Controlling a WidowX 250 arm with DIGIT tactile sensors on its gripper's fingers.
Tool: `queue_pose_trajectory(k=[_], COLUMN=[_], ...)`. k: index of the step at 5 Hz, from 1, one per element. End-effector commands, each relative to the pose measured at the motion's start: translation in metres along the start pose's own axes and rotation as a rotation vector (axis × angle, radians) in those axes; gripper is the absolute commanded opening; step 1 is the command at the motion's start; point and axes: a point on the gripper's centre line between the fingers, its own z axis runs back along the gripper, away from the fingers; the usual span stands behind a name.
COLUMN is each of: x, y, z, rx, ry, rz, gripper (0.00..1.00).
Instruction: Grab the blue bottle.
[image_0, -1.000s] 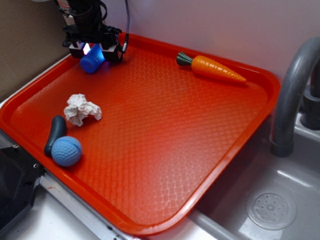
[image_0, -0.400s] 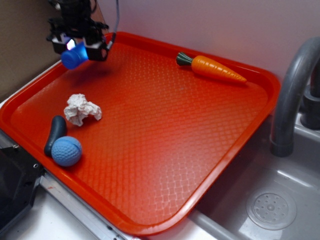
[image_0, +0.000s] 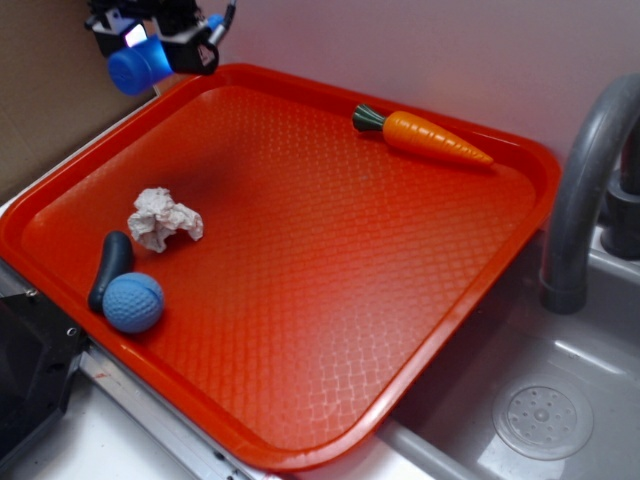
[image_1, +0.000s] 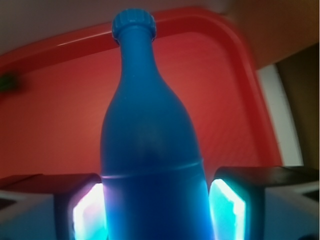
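The blue bottle (image_0: 138, 66) hangs in the air above the far left corner of the red tray (image_0: 330, 250), clear of its surface. My gripper (image_0: 155, 45) is shut on the bottle's body. In the wrist view the blue bottle (image_1: 150, 135) fills the middle, its capped neck pointing away from me. Glowing pads (image_1: 227, 205) press its lower body from both sides, so the gripper (image_1: 155, 210) holds it firmly. The tray floor lies well below.
On the tray lie a toy carrot (image_0: 425, 135) at the back, a crumpled white paper (image_0: 163, 219), a dark club-shaped toy (image_0: 110, 268) and a dimpled blue ball (image_0: 132, 302) at the front left. A grey faucet (image_0: 585, 190) and sink (image_0: 540, 415) stand to the right.
The gripper has lifted the blue bottle up off the tray and carried it left, toward the far left corner. Nothing else on the tray moved.
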Motion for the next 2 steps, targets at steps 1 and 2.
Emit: queue_pose_trajectory(k=[1,2], x=[-0.0411,-0.0326], y=[-0.0413,-0.0351], z=[0.0695,0.0643], rx=[-0.099,-0.115], ry=[-0.148,-0.077], rz=[-0.214,-0.297], gripper=[0.0,0.0])
